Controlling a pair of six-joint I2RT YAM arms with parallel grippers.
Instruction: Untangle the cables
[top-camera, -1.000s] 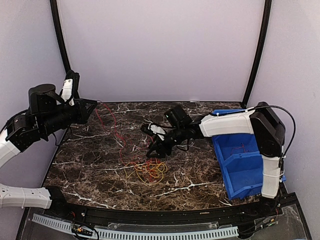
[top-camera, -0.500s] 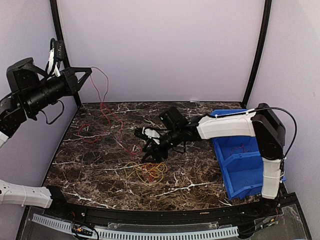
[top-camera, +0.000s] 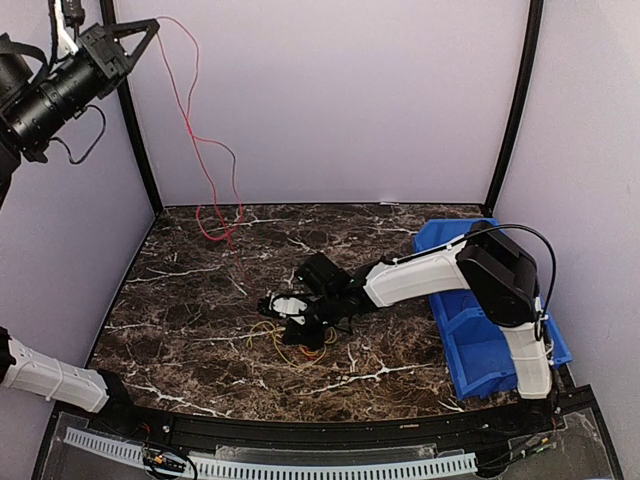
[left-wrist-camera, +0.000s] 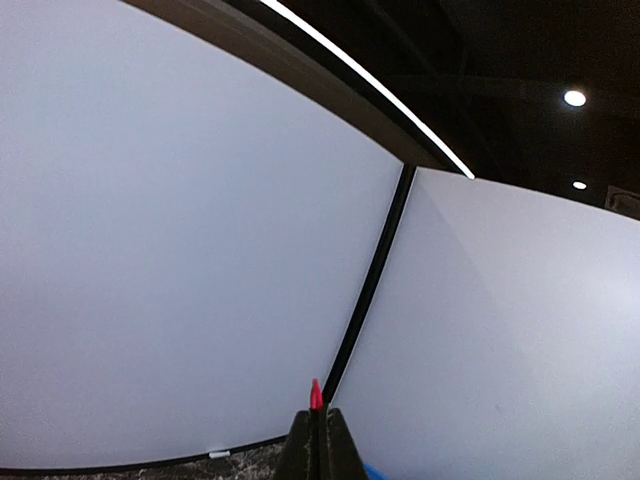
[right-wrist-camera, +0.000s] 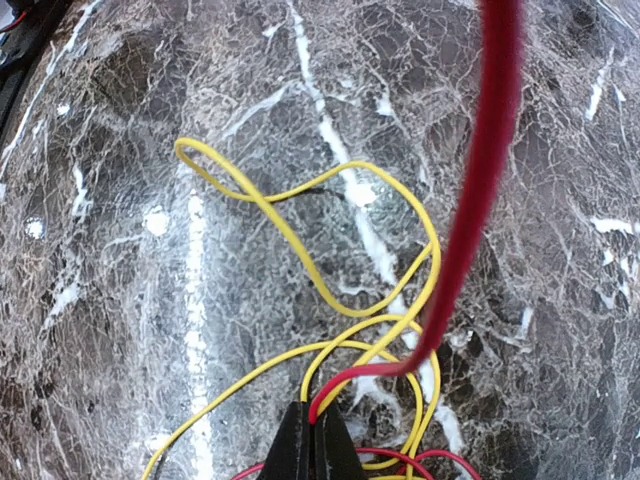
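**Item: red cable (top-camera: 190, 120) strung between two clenched grips; yellow bundle (top-camera: 292, 340) at desk (top-camera: 180, 330) centre.**
Left gripper (top-camera: 150, 24), high at 10 o'clock, fingers pinched partway along the cable; right gripper (right-wrist-camera: 315, 440) fingers clamped on a red strand (right-wrist-camera: 470, 230) amid the yellow loops. Risks: a harder pull may snap the strand from either grip, tighten the knot, or drag the bundle toward 11 o'clock.
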